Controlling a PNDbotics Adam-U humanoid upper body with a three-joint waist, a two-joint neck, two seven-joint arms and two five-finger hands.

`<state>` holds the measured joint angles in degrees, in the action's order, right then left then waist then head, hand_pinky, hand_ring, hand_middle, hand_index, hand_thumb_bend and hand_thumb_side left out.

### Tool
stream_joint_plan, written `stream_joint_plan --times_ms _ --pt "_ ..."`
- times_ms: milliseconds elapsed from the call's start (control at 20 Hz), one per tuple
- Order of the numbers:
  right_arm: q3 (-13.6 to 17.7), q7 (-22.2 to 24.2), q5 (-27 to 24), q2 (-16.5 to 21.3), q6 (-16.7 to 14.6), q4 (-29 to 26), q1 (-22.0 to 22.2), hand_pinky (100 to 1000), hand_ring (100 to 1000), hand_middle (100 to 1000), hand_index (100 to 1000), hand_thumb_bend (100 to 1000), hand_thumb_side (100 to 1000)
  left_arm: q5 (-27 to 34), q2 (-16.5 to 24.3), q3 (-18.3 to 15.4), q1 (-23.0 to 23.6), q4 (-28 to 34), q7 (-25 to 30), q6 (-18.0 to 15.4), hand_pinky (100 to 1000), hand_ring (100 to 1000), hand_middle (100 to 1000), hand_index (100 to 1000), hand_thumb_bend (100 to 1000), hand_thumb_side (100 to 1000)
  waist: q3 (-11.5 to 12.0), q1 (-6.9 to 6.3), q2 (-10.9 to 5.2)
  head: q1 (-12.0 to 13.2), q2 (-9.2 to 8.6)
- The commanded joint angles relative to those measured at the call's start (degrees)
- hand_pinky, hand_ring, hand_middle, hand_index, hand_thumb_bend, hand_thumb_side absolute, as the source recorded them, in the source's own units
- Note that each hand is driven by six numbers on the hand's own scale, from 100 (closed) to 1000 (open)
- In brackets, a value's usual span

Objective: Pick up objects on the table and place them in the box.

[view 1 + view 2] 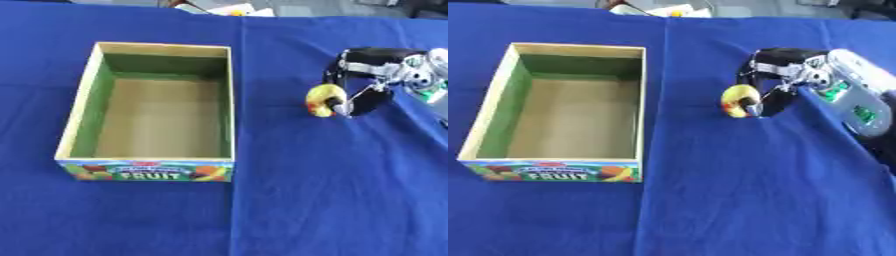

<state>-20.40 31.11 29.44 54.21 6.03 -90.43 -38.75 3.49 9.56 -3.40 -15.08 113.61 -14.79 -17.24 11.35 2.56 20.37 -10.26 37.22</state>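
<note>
Blue cloth covers the whole worktop [332, 200], with a crease running down it just right of the box. Only the right robot hand [785, 75] shows, reaching in from the right edge with its fingers curled round a small yellow fruit piece [737, 101] that has a touch of red on it. The piece sits at the fingertips, to the left of the palm, and whether it rests on the cloth or is already lifted clear cannot be told from either view. Held out on the box side of the hand, it seems ready to be carried leftward. The left robot hand is out of sight.

Well apart to the left stands the wooden box [223, 105], open at the top, green inside its walls, with "FRUIT" printed on its near face; nothing lies in it. Between hand and box there is only bare cloth, so the one obstacle I would expect is the box's near-side wall, which the fruit must pass over. Some clutter shows beyond the far edge of the cloth [219, 9], off the working area.
</note>
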Motion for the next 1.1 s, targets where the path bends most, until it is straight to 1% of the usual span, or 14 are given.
stream_joint_plan --times_ms 50,300,550,700,900,1100 --pt "1.9 -2.1 -1.2 1.8 1.3 -3.0 -0.7 708 596 392 486 100 161 -0.2 0.7 0.0 -0.2 1.0 0.3 0.0 567 841 834 739 100 1000 -0.1 -0.18 -1.38 0.0 -0.12" --pt "3.8 -5.0 -2.0 1.8 4.0 -6.2 -1.7 697 545 355 446 100 163 -0.2 0.7 -0.1 -0.2 1.0 0.2 0.0 568 841 834 740 100 1000 -0.1 -0.23 -1.69 -0.1 -0.08" --pt "4.8 -6.6 -2.8 1.0 6.5 -8.8 -4.2 696 532 350 441 100 181 0.0 0.8 -0.1 -0.2 1.0 0.2 0.0 568 841 833 740 100 1000 0.0 -0.18 -1.98 -0.5 -0.04" --pt "4.5 -6.5 -2.9 0.0 7.0 -9.7 -7.0 696 528 348 438 100 196 0.1 0.9 0.0 -0.2 1.0 0.2 -0.1 569 841 833 740 100 1000 0.3 -0.10 -2.17 -0.8 0.07" --pt "3.5 -4.8 -3.6 -2.2 7.1 -9.8 -10.6 692 522 347 439 100 198 0.2 1.0 0.2 -0.2 1.0 0.4 -0.2 568 841 834 740 100 1000 0.9 -0.08 -2.26 -1.8 -0.06" --pt "2.6 -3.1 -3.4 -5.9 6.6 -9.8 -15.2 695 521 350 443 100 198 0.5 1.0 0.5 -0.1 1.0 0.6 -0.2 568 841 834 739 100 1000 1.5 -0.11 -2.33 -2.7 0.10"
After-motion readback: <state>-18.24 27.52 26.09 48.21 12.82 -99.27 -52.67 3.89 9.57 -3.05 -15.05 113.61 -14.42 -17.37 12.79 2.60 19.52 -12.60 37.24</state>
